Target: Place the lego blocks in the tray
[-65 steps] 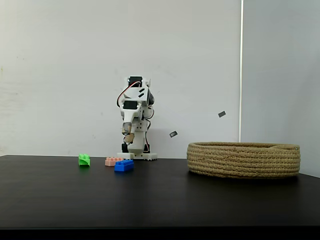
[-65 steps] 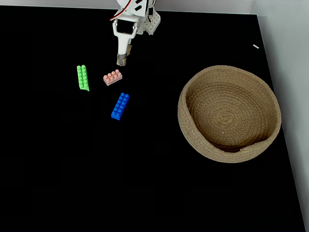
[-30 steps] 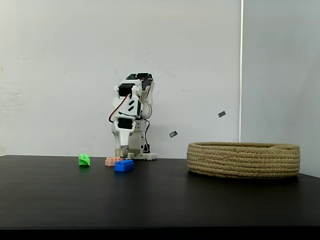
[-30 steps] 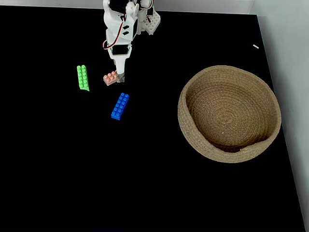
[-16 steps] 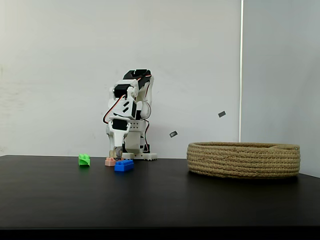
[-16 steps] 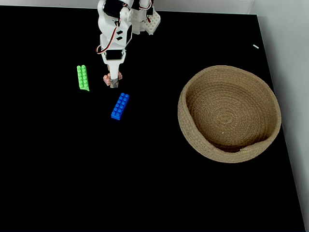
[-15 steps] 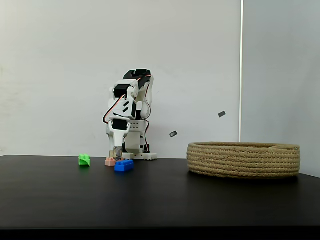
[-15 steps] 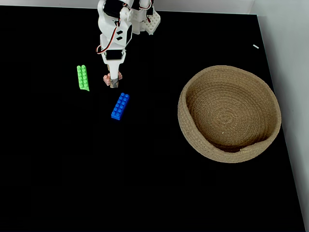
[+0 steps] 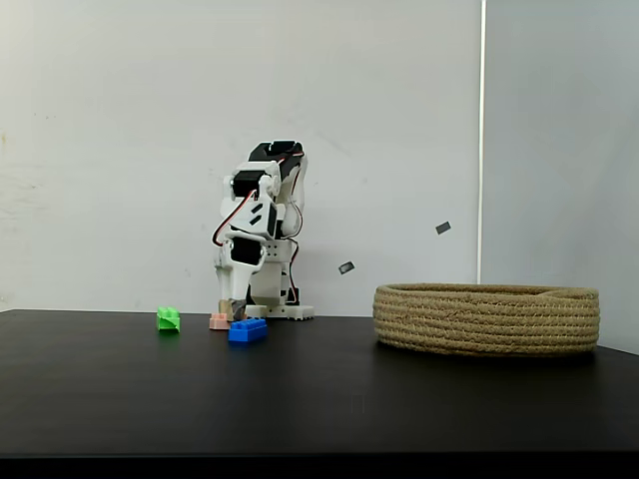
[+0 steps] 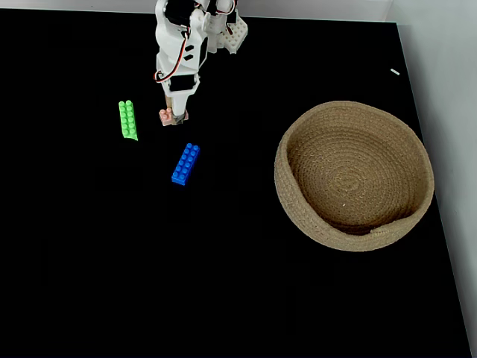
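Seen from above, the arm [image 10: 186, 37] stands at the far edge of the bench [image 10: 223, 283], left of centre, reaching toward the viewer. Its tool [image 10: 176, 116] sits down over the short brick [image 10: 165, 115], which lies just in front of the arm's base. To the left of that brick, a little apart, lies the long brick [image 10: 127, 119]. Nearer the viewer and slightly right lies the third brick [image 10: 185, 163] (apart from both others). The basket [image 10: 355, 175] rests well to the right of all three.

From the side, the bricks [image 9: 247, 330] sit left, the basket [image 9: 486, 318] right, the arm [image 9: 262, 235] behind them.
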`<move>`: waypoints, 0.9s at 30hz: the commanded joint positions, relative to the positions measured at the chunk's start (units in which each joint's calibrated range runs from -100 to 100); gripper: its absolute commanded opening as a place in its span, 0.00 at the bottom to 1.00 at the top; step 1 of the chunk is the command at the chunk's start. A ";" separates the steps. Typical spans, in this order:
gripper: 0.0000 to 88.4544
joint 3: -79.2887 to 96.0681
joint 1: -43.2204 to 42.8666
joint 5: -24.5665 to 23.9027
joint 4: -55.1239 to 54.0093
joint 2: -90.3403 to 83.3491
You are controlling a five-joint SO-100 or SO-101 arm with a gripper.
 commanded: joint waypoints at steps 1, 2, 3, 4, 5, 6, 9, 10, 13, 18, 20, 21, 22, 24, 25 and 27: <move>0.00 1.26 -1.84 -1.90 0.18 -5.41; 0.00 -0.02 -2.91 -3.32 1.85 -6.70; 0.00 -3.30 -4.07 -4.74 6.01 -7.73; 0.00 -7.31 -4.97 -5.91 10.84 -8.25; 0.00 -12.51 -6.04 -7.28 16.51 -8.68; 0.00 -18.53 -7.12 -8.84 22.42 -9.20; 0.00 -35.40 -10.83 -14.07 34.50 -9.54; 0.00 -40.06 -12.23 -16.07 36.83 -9.37; 0.00 -51.00 -18.00 -21.39 43.00 -8.51; 0.00 -59.85 -29.46 -31.16 45.41 -2.83; 0.00 -60.85 -33.00 -35.02 43.83 1.38; 0.00 -59.94 -35.15 -36.00 41.75 3.27; 0.00 -59.02 -37.21 -36.53 38.58 4.82; 0.00 -58.02 -40.59 -37.66 33.08 7.31; 0.00 -58.84 -41.49 -37.66 31.58 8.86; 0.00 -61.49 -42.73 -38.14 29.17 11.87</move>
